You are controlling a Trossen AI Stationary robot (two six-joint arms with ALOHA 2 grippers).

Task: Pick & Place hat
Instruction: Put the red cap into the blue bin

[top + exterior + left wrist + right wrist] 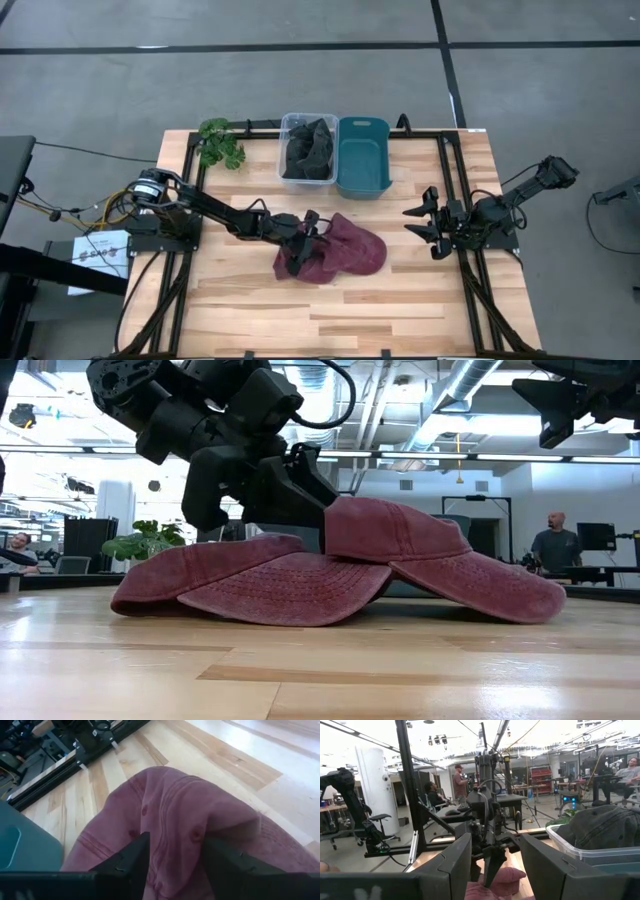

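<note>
**Two maroon caps, one claw straddling them**

Two maroon hats (335, 252) lie overlapped mid-table in the high view, with the left gripper (306, 232) down on their near edge. The right gripper (428, 222) waits well apart at the table's right side, fingers spread, holding nothing. Behind the hats sit a clear bin (308, 148) of dark hats and an empty teal bin (363, 156).

From the low view, the left arm comes down behind the hats (340, 565); both brims still rest flat on the table (320, 670).

Through the left wrist view, the fingers (131, 857) stand wide on either side of a fabric ridge of the hat (175, 815), not yet pinching it.

The right wrist view just looks across at the left arm.

My worry: closing here could catch both caps at once, or only a thin fold that slips out on the lift.
</note>
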